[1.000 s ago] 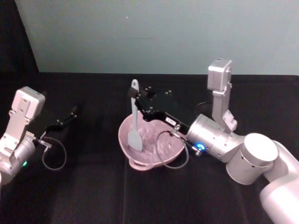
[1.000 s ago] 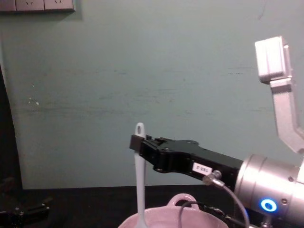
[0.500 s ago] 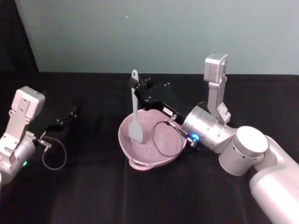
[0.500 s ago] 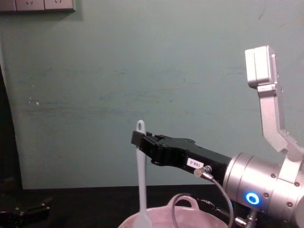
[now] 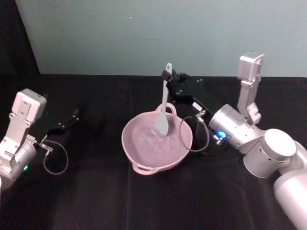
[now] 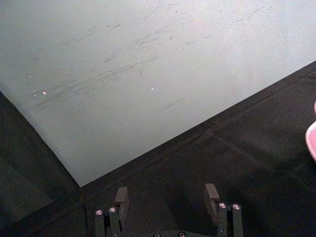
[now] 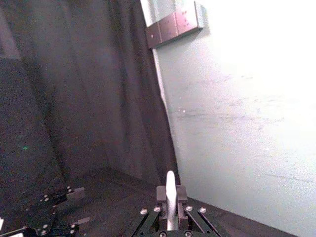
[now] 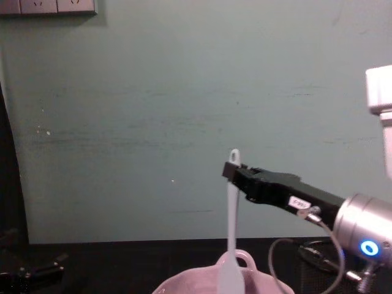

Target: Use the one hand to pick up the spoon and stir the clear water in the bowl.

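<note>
Your right gripper (image 5: 169,75) reaches in from the right, above the far side of the bowl (image 5: 125,143). Its jaws are clamped on the spoon (image 5: 164,101) high on the handle, just below the hole at the end. In the right wrist view you can see the pale handle pinched squarely between the two jaws, with its tip poking out past them.

The spoon hangs close to upright, tipped only slightly. Its broad head points down into the far part of the bowl, near the loop handle on the far rim. The head looks to be dipped in the clear water (image 5: 144,141), though from the head view you can't be sure how deep it sits. The water shows as faint ripples and glints across the pink inside. In the chest view the handle rises almost straight up out of the bowl to the jaws.

The bowl stands on the black table (image 5: 96,201), about in the middle in front of you. Your left gripper (image 5: 73,117) is parked low over the table at the left, well apart from the bowl. The left wrist view shows its jaws standing apart.
</note>
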Controlling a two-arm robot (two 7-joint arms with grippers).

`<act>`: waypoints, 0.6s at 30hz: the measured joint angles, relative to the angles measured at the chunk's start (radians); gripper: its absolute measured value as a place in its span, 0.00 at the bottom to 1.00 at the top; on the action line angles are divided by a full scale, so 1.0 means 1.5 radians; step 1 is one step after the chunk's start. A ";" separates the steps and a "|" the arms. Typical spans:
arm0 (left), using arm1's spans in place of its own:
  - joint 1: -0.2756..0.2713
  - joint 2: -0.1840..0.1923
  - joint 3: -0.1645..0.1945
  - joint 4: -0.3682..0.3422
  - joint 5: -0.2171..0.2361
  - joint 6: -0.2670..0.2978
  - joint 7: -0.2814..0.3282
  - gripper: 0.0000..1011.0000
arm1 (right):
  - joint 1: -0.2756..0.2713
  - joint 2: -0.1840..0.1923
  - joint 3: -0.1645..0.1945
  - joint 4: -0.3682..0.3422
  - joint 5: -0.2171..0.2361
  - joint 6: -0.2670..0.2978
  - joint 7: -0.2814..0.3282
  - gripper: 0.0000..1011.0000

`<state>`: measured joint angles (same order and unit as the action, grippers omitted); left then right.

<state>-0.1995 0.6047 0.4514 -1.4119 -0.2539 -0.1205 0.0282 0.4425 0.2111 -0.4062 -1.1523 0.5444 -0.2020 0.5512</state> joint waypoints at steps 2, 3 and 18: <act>0.000 0.000 0.000 0.000 0.000 0.000 0.000 1.00 | -0.009 0.009 0.007 -0.016 0.000 0.001 -0.004 0.12; 0.000 0.000 0.000 0.000 0.000 0.000 0.000 1.00 | -0.012 0.011 0.009 -0.021 0.000 0.002 -0.005 0.12; 0.000 0.000 0.000 0.000 0.000 0.000 0.000 1.00 | -0.057 0.044 0.005 -0.097 -0.008 0.032 -0.007 0.12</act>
<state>-0.1995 0.6046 0.4513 -1.4120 -0.2539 -0.1205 0.0283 0.3571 0.2765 -0.3985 -1.2975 0.5328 -0.1536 0.5410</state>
